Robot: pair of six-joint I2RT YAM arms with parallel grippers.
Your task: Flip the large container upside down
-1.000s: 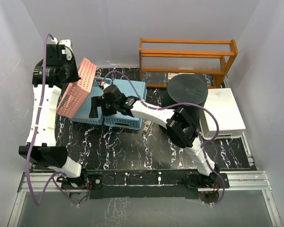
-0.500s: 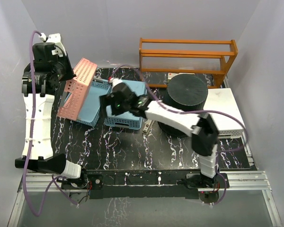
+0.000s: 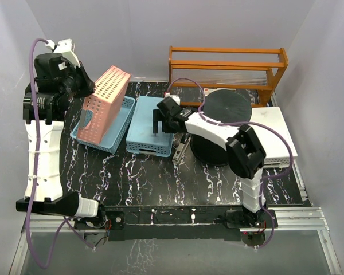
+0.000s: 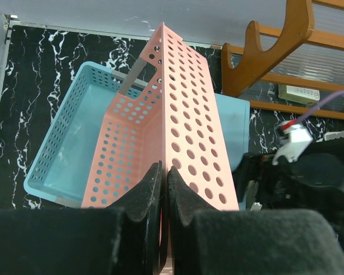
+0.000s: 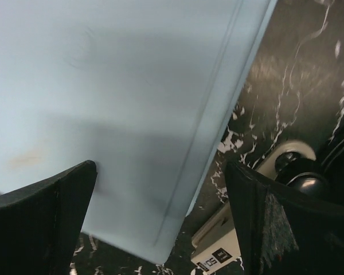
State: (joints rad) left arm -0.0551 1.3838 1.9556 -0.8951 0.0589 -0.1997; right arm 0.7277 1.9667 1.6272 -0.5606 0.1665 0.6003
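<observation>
Right claw [image 3: 160, 121] hangs spread wide over the upturned blue basket [image 3: 142, 130]. The black bucket [image 3: 226, 107] stands just to its right on the table [image 3: 137, 177], far nearer this arm. Left claw [image 4: 164, 192] is busy, pinching the pink basket [image 4: 186, 132].

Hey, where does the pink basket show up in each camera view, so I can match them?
Top external: the pink basket is upper left, tilted.
Left wrist: the pink basket fills the centre, its wall pinched by the left gripper.
Right wrist: not in it.
Shared landmark: the overturned blue basket, right of the pink one in the left wrist view, upper left in the right wrist view.
</observation>
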